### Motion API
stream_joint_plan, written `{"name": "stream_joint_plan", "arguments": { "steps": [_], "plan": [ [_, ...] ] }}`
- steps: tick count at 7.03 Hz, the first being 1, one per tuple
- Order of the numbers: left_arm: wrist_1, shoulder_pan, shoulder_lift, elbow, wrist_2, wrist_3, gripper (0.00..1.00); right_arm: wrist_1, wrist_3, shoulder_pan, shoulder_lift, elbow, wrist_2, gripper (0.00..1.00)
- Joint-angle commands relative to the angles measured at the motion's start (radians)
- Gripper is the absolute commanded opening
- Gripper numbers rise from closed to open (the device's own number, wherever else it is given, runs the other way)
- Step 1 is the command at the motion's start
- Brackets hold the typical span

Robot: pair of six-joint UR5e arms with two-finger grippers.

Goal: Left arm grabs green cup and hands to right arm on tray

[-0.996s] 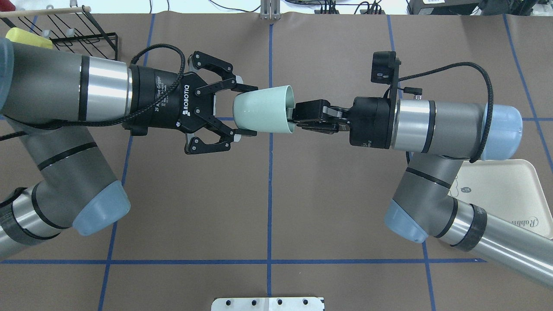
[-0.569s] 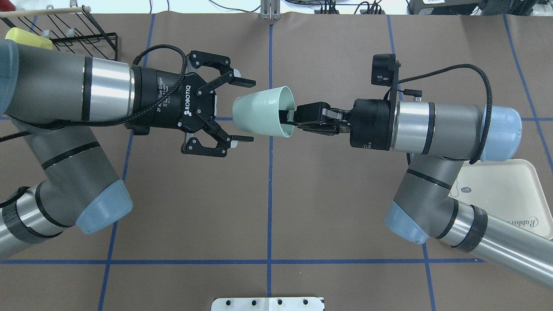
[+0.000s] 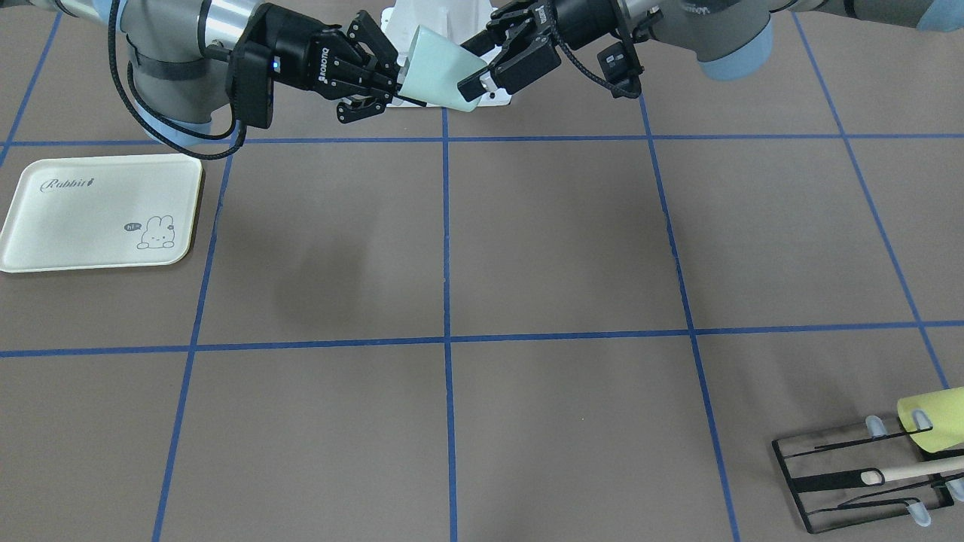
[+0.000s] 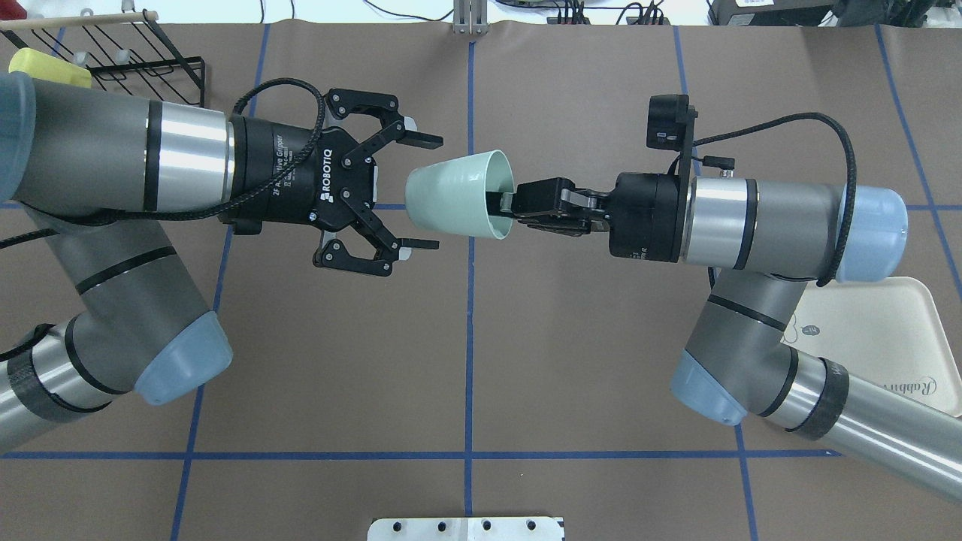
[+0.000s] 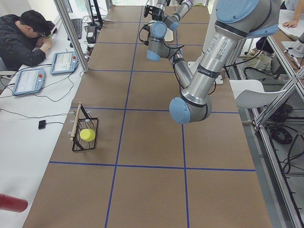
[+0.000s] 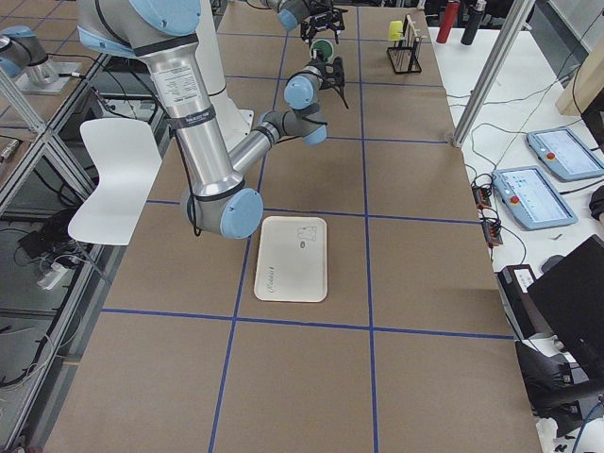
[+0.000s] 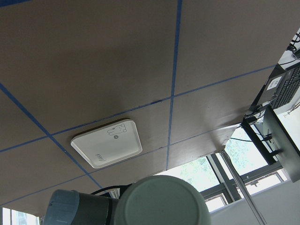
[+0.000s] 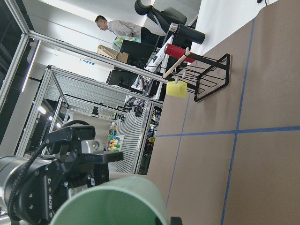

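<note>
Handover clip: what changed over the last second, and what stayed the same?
The left gripper let go of the green cup: its fingers spread wide and it drew back slightly toward its own side. The right gripper stayed shut on the cup's rim; cup and tray barely moved.

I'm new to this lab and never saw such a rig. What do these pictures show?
A two-armed robot works at a brown table. One picture looks down from behind it, one faces it, two look from the table's ends, and two come from cameras on the wrists. The right gripper pinches the rim of the green cup in mid-air; the left gripper is open around its base, not touching. On the table lie a cream tray and a wire rack holding a yellow-green cup.
</note>
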Motion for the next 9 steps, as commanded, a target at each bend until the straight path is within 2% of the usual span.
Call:
{"name": "stream_joint_plan", "arguments": {
  "steps": [1,4,5,7,9],
  "plan": [
    [0.0,0.0,-0.002,-0.001,0.0,0.002,1.0,-0.002,-0.06,0.013,-0.003,-0.034,-0.014,0.0],
    [0.0,-0.002,0.003,0.002,0.006,0.006,1.0,-0.011,-0.124,0.09,-0.02,-0.12,-0.014,0.0],
    [0.003,-0.002,0.001,0.009,0.02,0.078,1.0,-0.025,-0.141,0.146,-0.025,-0.16,0.013,0.0],
    [0.015,-0.011,0.004,0.009,0.018,0.355,1.0,-0.182,-0.353,0.263,-0.072,-0.179,0.203,0.0],
    [0.018,-0.026,0.011,0.014,0.026,0.56,1.0,-0.337,-0.484,0.343,-0.095,-0.176,0.297,0.0]
  ]
}}
